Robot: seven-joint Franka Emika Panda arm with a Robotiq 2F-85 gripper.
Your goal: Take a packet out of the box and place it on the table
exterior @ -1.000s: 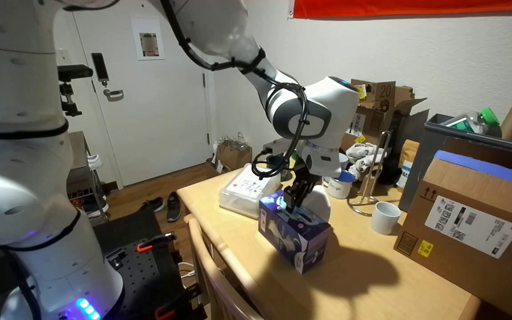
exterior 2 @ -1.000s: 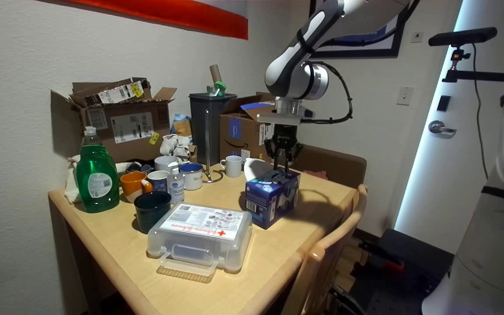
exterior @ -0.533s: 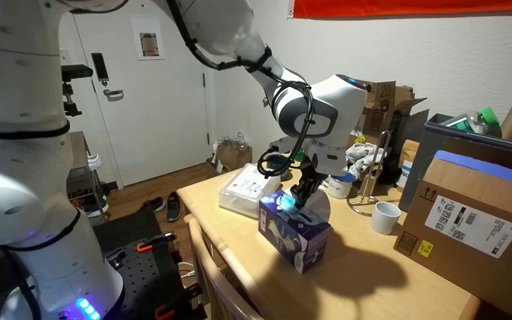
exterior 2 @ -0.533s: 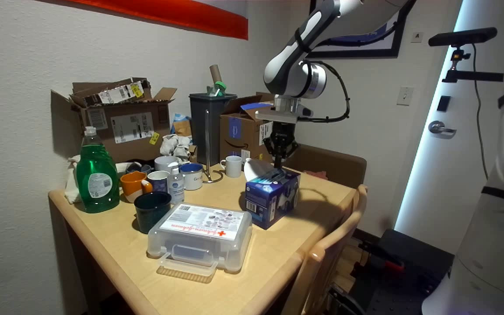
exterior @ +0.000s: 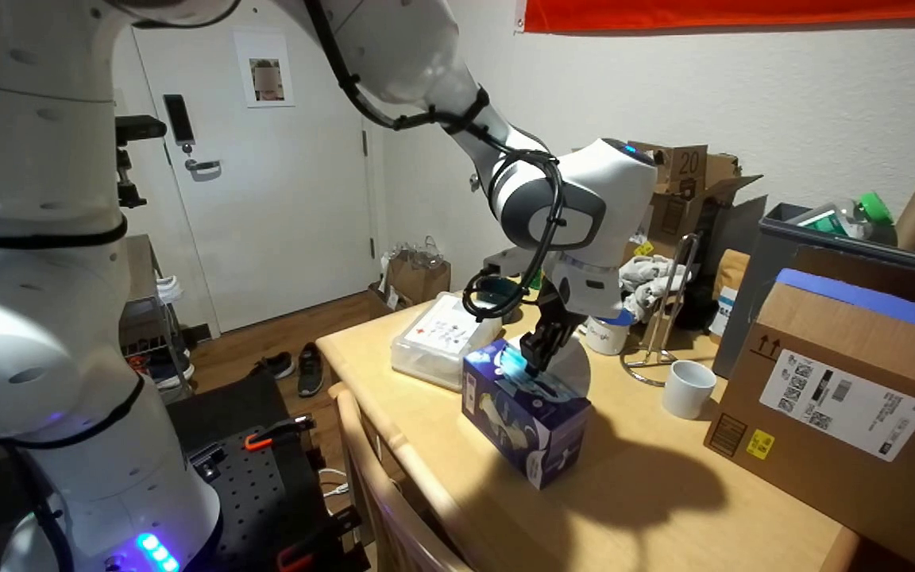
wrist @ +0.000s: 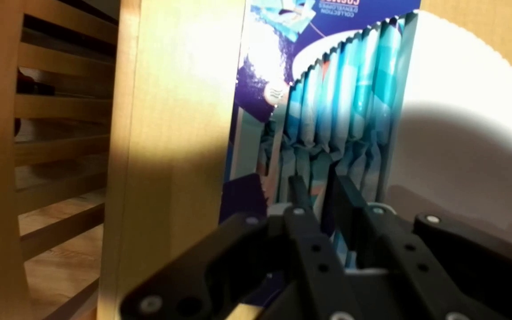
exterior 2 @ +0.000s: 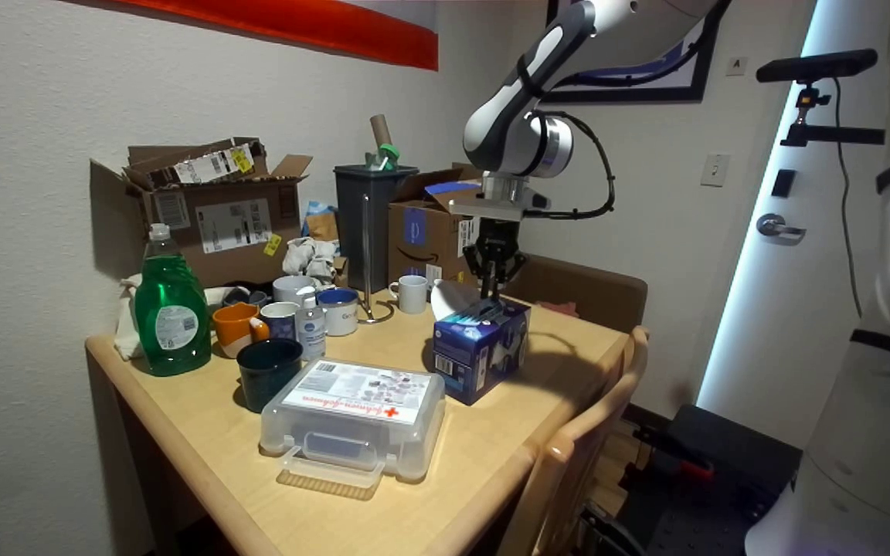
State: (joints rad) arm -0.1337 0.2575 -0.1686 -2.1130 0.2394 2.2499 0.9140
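Observation:
The dark blue-and-purple box [exterior: 505,433] stands on the table [exterior: 640,516] with its top open; it also shows in an exterior view [exterior 2: 456,363]. In the wrist view several light-blue packets [wrist: 349,84] stand on edge in a row inside the box [wrist: 256,100]. My gripper [wrist: 320,184] points down over the row. Its fingers are partly open, with a narrow gap in which packet edges and a dark slit show. No packet is visibly pinched. In both exterior views the fingertips are at the box opening [exterior: 535,369] [exterior 2: 490,295]; their depth is hard to tell.
A white rounded flap [wrist: 460,80] stands out beside the opening. A clear plastic case [exterior: 445,342] lies near the box. Mugs [exterior 2: 269,374], a green soap bottle [exterior 2: 174,309], a metal stand [exterior: 656,349] and a large cardboard box [exterior: 847,397] are on the table. A chair [exterior: 394,485] stands at the edge.
My gripper has shifted slightly across the box opening, toward the white flap. Its fingers have come closer together. The box has not moved.

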